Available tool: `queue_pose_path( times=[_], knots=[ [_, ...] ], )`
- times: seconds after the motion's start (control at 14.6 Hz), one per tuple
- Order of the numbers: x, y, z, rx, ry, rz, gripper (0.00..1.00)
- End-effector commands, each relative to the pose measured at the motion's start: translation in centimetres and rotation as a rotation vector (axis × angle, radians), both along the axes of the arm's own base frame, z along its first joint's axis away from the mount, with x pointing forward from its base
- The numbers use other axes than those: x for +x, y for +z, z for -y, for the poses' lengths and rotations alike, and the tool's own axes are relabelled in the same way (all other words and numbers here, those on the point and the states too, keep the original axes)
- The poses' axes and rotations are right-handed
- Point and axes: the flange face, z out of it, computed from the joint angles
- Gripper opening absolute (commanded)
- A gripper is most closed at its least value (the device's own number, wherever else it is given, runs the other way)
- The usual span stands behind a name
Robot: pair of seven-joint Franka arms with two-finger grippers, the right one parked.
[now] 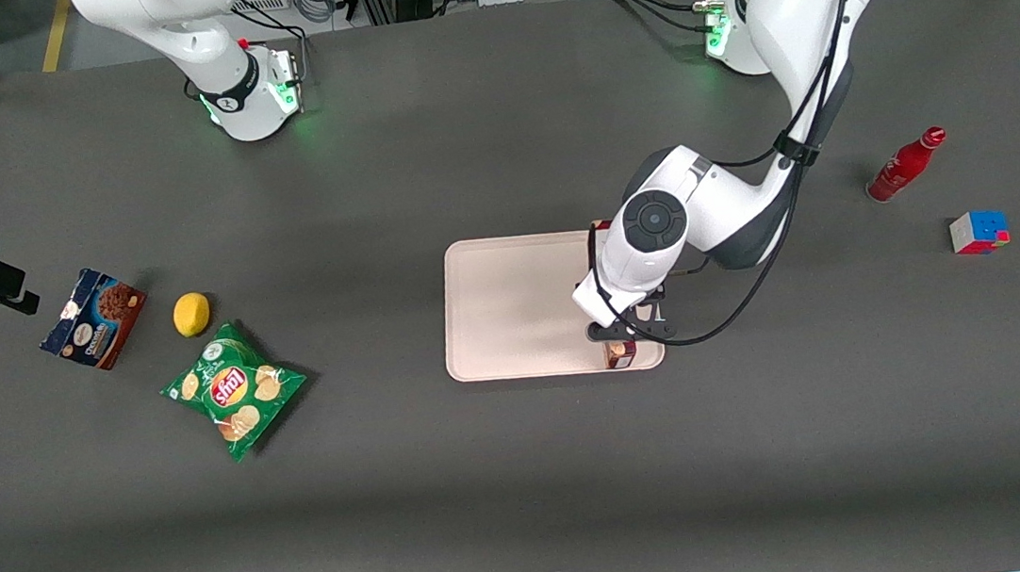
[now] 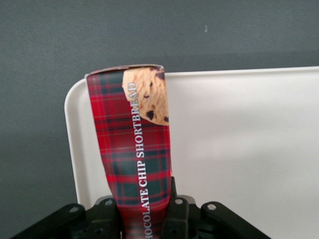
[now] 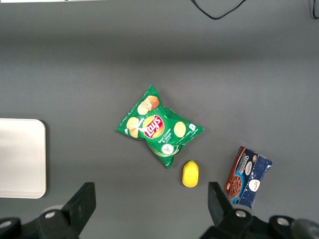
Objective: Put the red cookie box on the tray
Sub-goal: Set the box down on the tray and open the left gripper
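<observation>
The end effector [image 2: 144,211] is clamping the red cookie box [image 2: 132,149], a light, stiff, crushable carton, across its narrow sides, over the tray [image 2: 239,149] at its 4 o'clock corner.

We see the red cookie box [image 2: 133,149] in red-and-dark-green tartan with white lettering and a tan cookie picture, clamped in the black gripper [image 2: 144,214] over the pale pinkish-cream tray [image 1: 512,305] on the dark grey table [image 1: 532,492].

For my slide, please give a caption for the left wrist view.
Gripper shut on the red cookie box above the tray.
</observation>
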Motion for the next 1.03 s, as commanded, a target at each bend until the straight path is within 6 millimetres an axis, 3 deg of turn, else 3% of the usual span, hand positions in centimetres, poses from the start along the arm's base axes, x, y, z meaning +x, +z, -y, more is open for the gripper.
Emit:
queue_pose_path(
  times=[0.0,0.82,0.96],
  knots=[
    [-0.4,-1.3,0.9,0.036,-0.005,0.043,0.05],
    [-1.6,-3.3,0.0,0.058,-0.006,-0.002,0.05],
    [-1.6,-3.4,-0.1,0.057,-0.004,-0.002,0.13]
  ],
)
